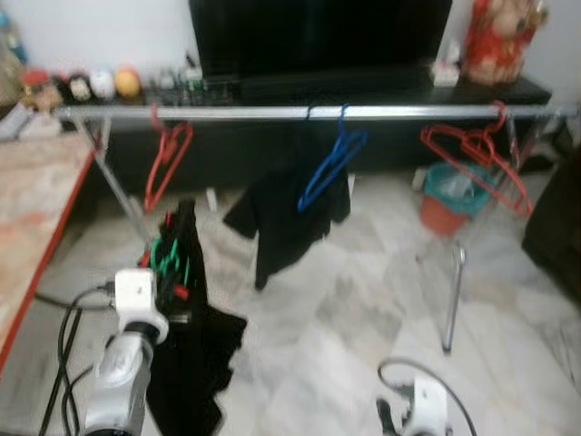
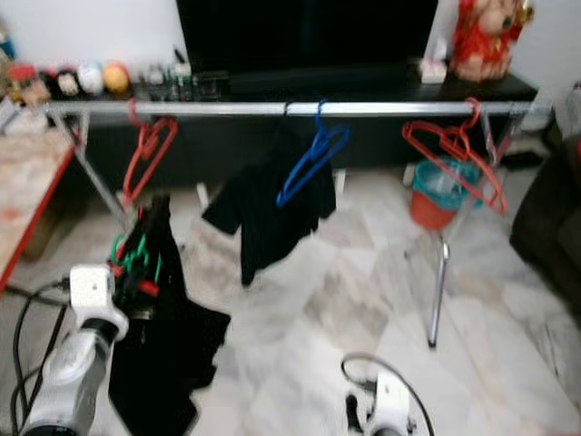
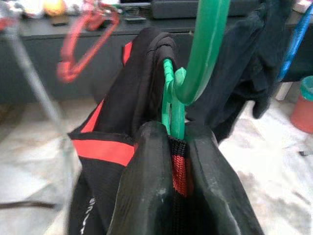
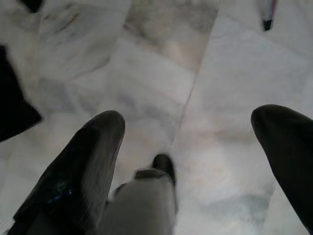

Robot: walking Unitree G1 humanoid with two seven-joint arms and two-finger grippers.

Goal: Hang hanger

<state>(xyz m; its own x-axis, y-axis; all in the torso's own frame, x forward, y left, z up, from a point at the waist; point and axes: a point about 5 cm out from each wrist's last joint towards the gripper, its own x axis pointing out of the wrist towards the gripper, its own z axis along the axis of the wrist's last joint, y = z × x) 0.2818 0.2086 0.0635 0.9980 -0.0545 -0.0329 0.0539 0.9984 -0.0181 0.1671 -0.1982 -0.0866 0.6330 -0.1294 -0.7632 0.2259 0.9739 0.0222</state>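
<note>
Gripping the green hanger (image 3: pixel 172 105) at its neck, just below the hook, with the left gripper (image 3: pixel 177 161) clamped tight on plastic and cloth together; black garment (image 1: pixel 186 363) with red trim draped over the hanger and trailing down toward the floor (image 1: pixel 345 309). Held low and to the left, in front of the left arm, hook curving up and away from the fingers (image 3: pixel 142 191), so opening faces roughly toward the rail. Hanging idle lower right, right gripper (image 4: pixel 188 147) with fingers spread wide over bare marble, holding nothing, well apart from the work. Farther on and higher: rail (image 1: pixel 272 113), a silver bar running left to right across the view, its long axis crosswise to the reach. Lying up and forward of the held hook, rail clearly above it, so next move judged as a lift then a forward carry, hook dropped over the bar from above. Along the rail: red hanger (image 1: pixel 166 163) nearest the left arm, then a free stretch, then black shirt (image 1: pixel 281 213) and blue hanger (image 1: pixel 331 163) at the middle, red hangers (image 1: pixel 477 154) far right. Free stretch between red hanger and shirt judged the likeliest landing spot, almost straight ahead of the left gripper. Beyond the rail, dark cabinet (image 1: pixel 508 91) against the wall.
</note>
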